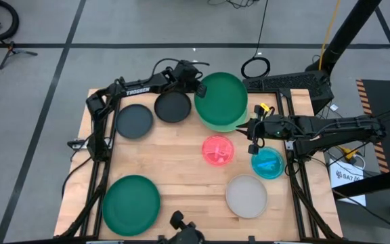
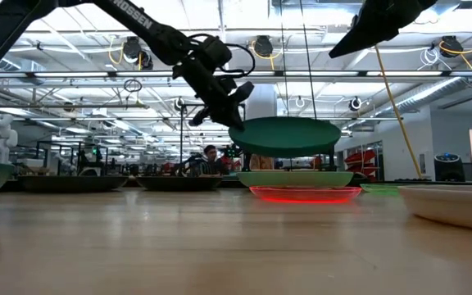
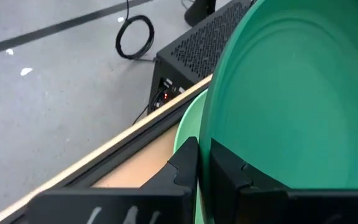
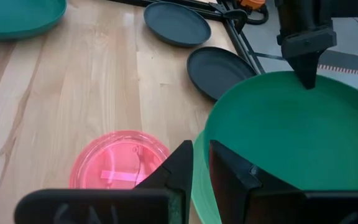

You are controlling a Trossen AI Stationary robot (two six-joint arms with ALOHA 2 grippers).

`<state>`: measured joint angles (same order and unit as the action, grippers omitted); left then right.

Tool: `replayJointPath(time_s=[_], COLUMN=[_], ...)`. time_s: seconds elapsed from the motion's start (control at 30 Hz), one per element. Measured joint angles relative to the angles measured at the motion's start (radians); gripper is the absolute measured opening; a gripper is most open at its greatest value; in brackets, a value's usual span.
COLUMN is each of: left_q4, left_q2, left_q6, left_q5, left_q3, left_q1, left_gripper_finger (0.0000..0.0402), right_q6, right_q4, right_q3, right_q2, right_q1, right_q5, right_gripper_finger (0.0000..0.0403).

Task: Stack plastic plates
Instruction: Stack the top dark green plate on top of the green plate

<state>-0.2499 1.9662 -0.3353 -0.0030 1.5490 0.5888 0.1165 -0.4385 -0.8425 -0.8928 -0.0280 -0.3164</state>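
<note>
Left gripper [image 1: 199, 87] pinches round, smooth, seemingly plastic dark green plate [image 1: 221, 99].

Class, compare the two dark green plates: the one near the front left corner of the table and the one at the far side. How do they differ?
The front dark green plate lies flat on the table, untouched; the far dark green plate is lifted, gripped at its rim by the left gripper. The far one hovers over a light green plate; the front one lies alone. Both are round and shallow.

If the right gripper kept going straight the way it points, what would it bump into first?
Probably the dark green plate the left gripper holds up; the right gripper points at its rim, though it may slip underneath onto the light green plate.
</note>
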Motion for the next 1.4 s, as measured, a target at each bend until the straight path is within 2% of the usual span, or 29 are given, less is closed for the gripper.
replayJointPath(time_s=[0.37,0.8,1.4], left_q4=[-0.016,-0.013,-0.008], left_q2=[0.028,0.027,0.026], left_q6=[-0.049,-0.038,-0.037], left_q5=[-0.006,-0.006,0.054], left_q3=[0.000,0.000,0.000], left_q1=[-0.004,-0.006,-0.008], left_gripper_finger=[0.0026,0.0027,0.0027], right_q6=[-0.005,-0.005,-0.005], right_q4=[0.005,0.004,0.004], right_q3=[0.000,0.000,0.000], right_q2=[0.000,0.000,0.000], right_q1=[0.000,0.000,0.000], right_q5=[0.000,0.000,0.000], right_gripper_finger=[0.0045,0.0045,0.0045])
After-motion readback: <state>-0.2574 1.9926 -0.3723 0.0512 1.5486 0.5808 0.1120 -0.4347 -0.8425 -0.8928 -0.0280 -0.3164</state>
